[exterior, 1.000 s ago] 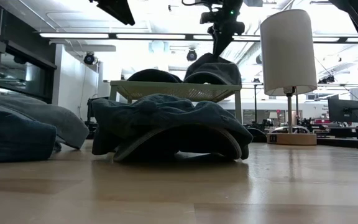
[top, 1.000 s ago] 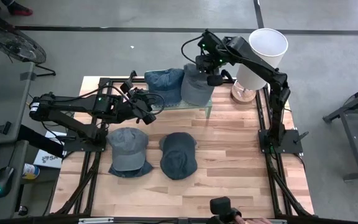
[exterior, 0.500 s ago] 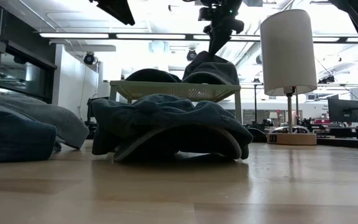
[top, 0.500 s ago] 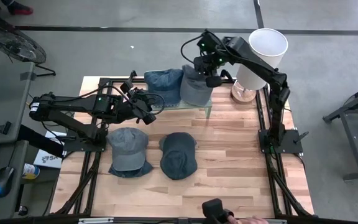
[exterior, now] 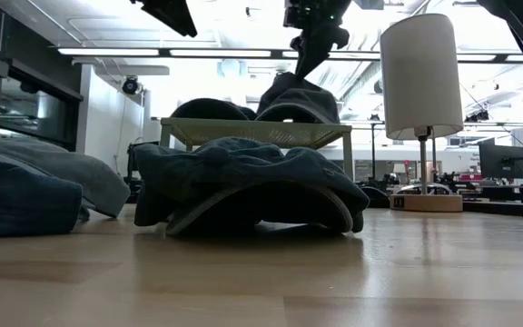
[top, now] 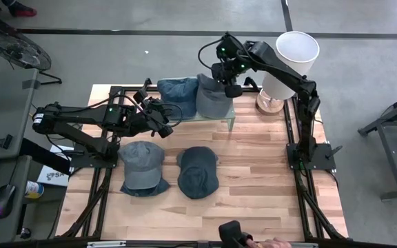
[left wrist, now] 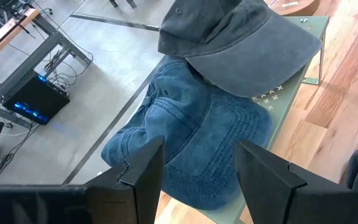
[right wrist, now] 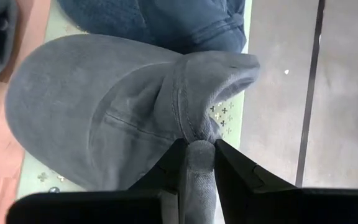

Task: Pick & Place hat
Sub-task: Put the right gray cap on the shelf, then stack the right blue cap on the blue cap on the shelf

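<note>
The grey hat (top: 211, 96) has been lifted and dragged sideways on the green rack (top: 230, 118), pinched by the right gripper (right wrist: 197, 149), so placing is judged nearly done.

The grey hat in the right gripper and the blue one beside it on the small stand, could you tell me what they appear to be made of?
The grey hat, pinched by the right gripper, looks like soft brushed cotton or suede-like cloth: matte, folding at the pinch. The blue hat looks like washed denim: faded, with rows of stitching. The stand seems to be pale painted metal, perforated with small crosses.
</note>
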Action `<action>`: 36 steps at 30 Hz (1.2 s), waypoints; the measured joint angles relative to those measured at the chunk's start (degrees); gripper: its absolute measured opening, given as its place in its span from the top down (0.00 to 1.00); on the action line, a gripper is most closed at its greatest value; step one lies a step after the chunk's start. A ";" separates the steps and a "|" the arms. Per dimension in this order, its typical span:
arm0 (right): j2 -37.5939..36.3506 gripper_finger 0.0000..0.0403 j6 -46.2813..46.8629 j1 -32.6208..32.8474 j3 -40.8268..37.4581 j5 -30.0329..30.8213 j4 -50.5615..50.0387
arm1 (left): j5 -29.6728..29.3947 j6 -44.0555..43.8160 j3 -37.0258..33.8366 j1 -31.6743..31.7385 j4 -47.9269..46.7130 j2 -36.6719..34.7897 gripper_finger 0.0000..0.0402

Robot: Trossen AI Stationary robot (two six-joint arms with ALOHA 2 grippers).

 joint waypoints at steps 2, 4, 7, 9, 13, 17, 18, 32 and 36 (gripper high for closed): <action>0.30 0.88 -0.45 0.01 0.00 0.01 0.09 | 0.00 0.00 0.00 0.00 0.00 0.00 0.54; 0.69 0.88 -0.81 0.18 0.00 1.02 0.24 | 0.01 0.00 0.01 0.00 0.03 0.00 0.54; 0.79 0.88 0.48 0.27 0.00 4.39 0.87 | 0.06 0.00 0.02 0.00 0.02 0.00 0.54; 0.81 0.83 1.78 0.28 0.00 5.95 1.65 | 0.07 0.00 0.02 0.00 0.03 0.00 0.54; 0.81 0.66 4.88 0.28 0.00 10.30 2.50 | 0.09 -0.02 0.02 0.00 0.03 0.00 0.54; 0.81 0.55 7.40 0.25 0.00 12.06 2.48 | 0.11 -0.11 0.02 0.00 0.05 0.00 0.54; 0.81 0.53 7.76 0.25 0.00 12.04 2.46 | 0.11 -0.11 0.02 0.00 0.05 0.00 0.54; -0.58 0.48 10.62 1.35 0.00 12.12 2.25 | 0.17 -0.11 0.02 -0.02 0.03 0.00 0.54; -2.17 0.48 11.06 1.87 0.00 12.32 2.31 | 0.18 -0.11 0.02 -0.02 -0.08 0.00 0.54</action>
